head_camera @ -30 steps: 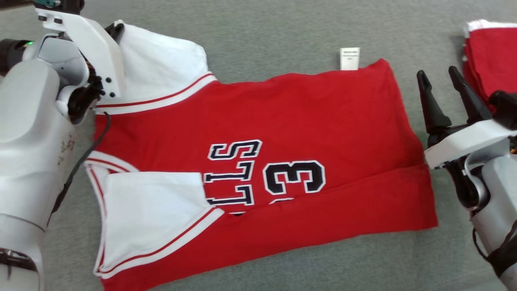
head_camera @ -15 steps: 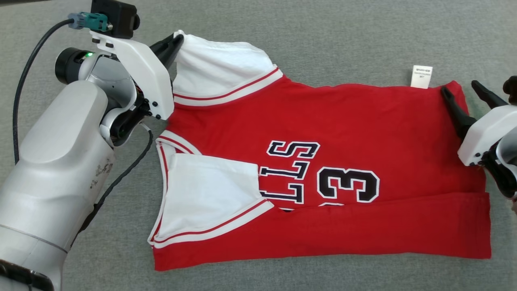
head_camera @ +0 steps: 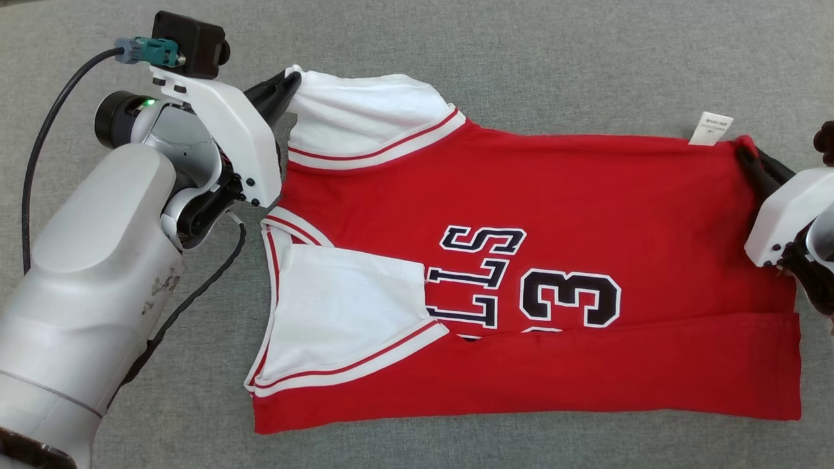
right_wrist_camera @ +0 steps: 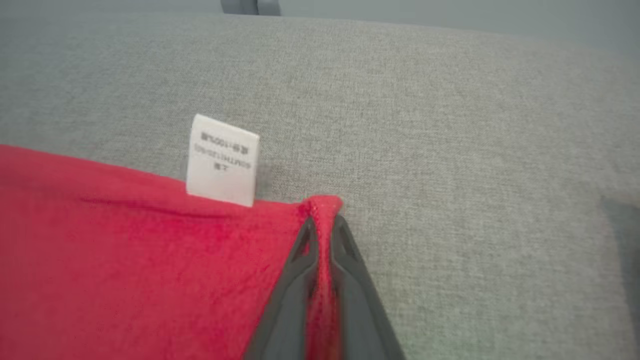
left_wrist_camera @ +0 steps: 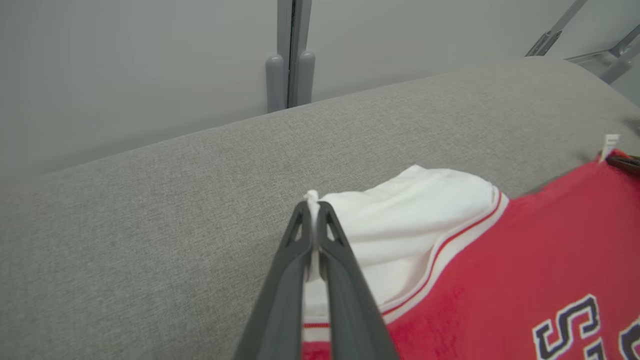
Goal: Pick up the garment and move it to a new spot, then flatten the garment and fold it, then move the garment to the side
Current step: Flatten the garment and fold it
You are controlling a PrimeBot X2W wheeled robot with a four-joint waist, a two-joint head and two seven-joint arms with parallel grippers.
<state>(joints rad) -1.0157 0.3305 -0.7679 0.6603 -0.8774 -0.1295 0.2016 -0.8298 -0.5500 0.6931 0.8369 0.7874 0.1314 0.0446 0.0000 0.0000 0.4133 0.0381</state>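
Right, both ends of the far edge are gripped. Left end effector (head_camera: 291, 83) is pinched tight on the tip of the white far sleeve (head_camera: 365, 111). Right end effector (right_wrist_camera: 325, 220) is closed on the red hem corner (right_wrist_camera: 325, 202), just beside the care label (right_wrist_camera: 222, 160).

The garment (head_camera: 554, 195) lies lengthwise left to right on the grey bench (head_camera: 521, 52), print up. Its near sleeve (head_camera: 345, 312) is tucked in over the chest, and the near long edge is already turned over as a strip.

We read the two-corner hold as setup for the matching fold — lift the far edge as one taut line and lay it toward the near side. Gripping only the extreme corners should stop the middle bunching — the risk is the thin sleeve tip slipping out.
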